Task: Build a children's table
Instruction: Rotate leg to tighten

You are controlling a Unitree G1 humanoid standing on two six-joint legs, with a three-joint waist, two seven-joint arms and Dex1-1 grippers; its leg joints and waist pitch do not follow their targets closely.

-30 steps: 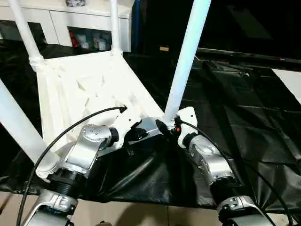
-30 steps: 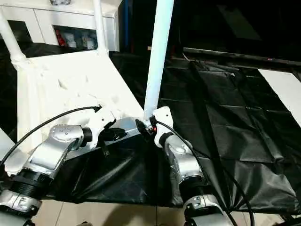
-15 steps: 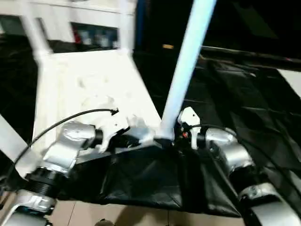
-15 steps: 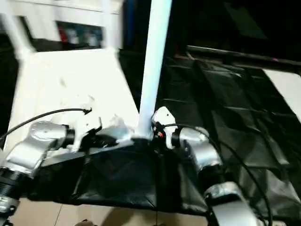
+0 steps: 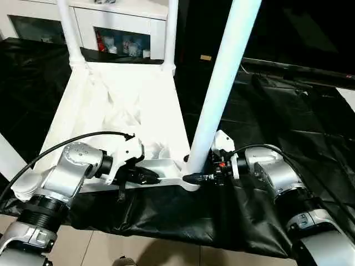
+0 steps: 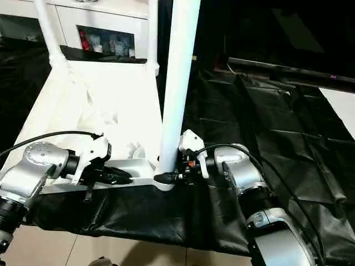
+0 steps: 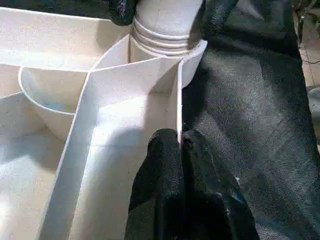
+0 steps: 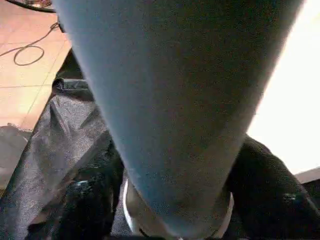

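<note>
The children's table top (image 5: 122,105) lies underside up on a black sheet, with white legs standing in its corner sockets. My left gripper (image 5: 152,178) is shut on the thin near rim; in the left wrist view the rim wall runs between its fingertips (image 7: 180,142). My right gripper (image 5: 194,177) reaches in from the right at the base of the near-right leg (image 5: 222,83). Its fingers (image 8: 85,205) press against both sides of the leg just above the socket collar (image 7: 162,35).
A white cabinet (image 5: 122,22) with glass doors stands behind the table top. The black sheet (image 5: 277,122) spreads to the right, with a flat white board (image 5: 348,100) at its far right edge. Tiled floor (image 5: 111,255) shows below the sheet's near edge.
The head camera has shifted. My right forearm has swung round to the right of the leg's base and its fingers have drawn in around it. The left gripper keeps its hold on the rim.
</note>
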